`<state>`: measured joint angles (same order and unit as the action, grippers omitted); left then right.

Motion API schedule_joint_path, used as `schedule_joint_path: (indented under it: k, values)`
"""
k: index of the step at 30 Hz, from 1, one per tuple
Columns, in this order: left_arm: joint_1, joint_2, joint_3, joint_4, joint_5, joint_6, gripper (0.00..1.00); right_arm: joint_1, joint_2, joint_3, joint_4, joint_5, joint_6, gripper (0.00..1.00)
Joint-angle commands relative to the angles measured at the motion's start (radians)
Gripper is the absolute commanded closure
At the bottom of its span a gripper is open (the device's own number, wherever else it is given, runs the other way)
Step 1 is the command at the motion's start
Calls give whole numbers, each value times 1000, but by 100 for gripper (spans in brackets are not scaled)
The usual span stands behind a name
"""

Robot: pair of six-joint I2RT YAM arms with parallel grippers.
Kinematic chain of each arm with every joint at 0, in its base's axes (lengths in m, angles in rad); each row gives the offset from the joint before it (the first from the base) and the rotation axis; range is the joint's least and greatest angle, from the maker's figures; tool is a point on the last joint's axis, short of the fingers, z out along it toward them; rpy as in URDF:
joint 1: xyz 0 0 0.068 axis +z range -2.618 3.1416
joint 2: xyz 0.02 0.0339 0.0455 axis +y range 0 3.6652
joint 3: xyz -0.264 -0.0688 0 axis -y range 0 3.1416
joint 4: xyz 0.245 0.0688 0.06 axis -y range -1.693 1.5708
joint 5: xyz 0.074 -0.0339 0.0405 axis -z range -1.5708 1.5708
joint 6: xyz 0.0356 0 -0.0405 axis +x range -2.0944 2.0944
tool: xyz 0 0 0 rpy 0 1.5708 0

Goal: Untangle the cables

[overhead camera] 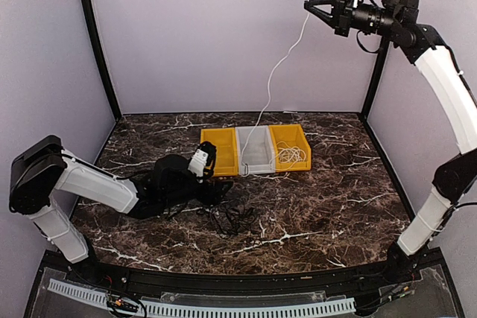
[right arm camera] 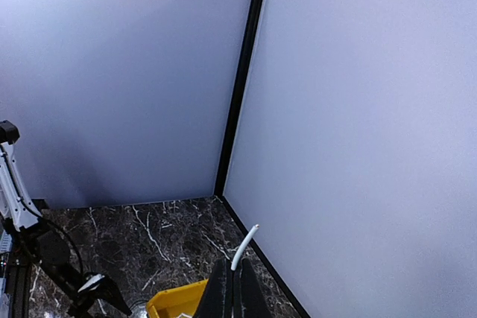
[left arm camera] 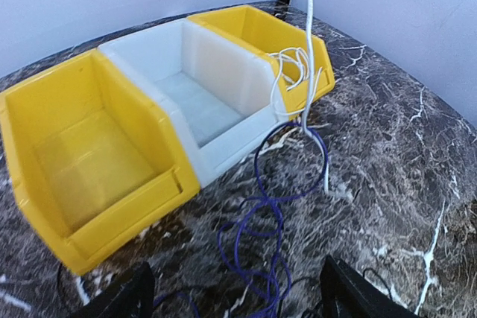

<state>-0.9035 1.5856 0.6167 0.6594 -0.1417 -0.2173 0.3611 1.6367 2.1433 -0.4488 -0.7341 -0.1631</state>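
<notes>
The white cable (left arm camera: 308,27) is drawn up in a long, slack line from the bins to the top right corner of the enclosure. Its upper end is pinched in the right tool (overhead camera: 308,5), whose jaws are fully closed on it. In the right wrist view a short white tip sticks out above the closed fingers. Another white cable lies as a loose coil in the right yellow bin (left arm camera: 246,31). A stretch of the held cable reaches the desk (overhead camera: 335,206) just in front of the bins, where it crosses a dark loop. The dark cables (overhead camera: 227,217) lie in a loopy tangle on the desk in front of the bins, near the middle. In the left wrist view one of them looks bluish, and its loops run from the front of the white bin (left arm camera: 216,57) back toward the camera. The left tool (left arm camera: 237,277) sits low over the desk just in front of the bins, facing them. Its jaws are spread wide with nothing clamped, and the dark loops lie on the desk between and ahead of the fingers. The white bin stands between the two yellow ones, touching both. It and the left yellow bin (left arm camera: 119,214) hold no cable.
</notes>
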Motion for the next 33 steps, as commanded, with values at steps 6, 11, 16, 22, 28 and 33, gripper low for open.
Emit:
schedule_joint_path:
  k: [6,11,16,22,28,33]
  values:
    - [-5,316,355,-66,93,102,34,1,-82,70,5,-114,25,100]
    - [-4,320,334,-78,83,96,69,-24,-79,128,-17,-93,8,100]
    - [-6,276,293,-169,85,100,90,-73,-55,205,3,-19,8,100]
    - [-6,174,180,-218,45,84,95,-110,-7,233,59,83,7,100]
    - [-10,78,69,-218,49,38,100,-110,23,158,116,244,-73,100]
    - [-11,-36,-27,-174,33,-2,100,-110,28,50,146,299,-139,100]
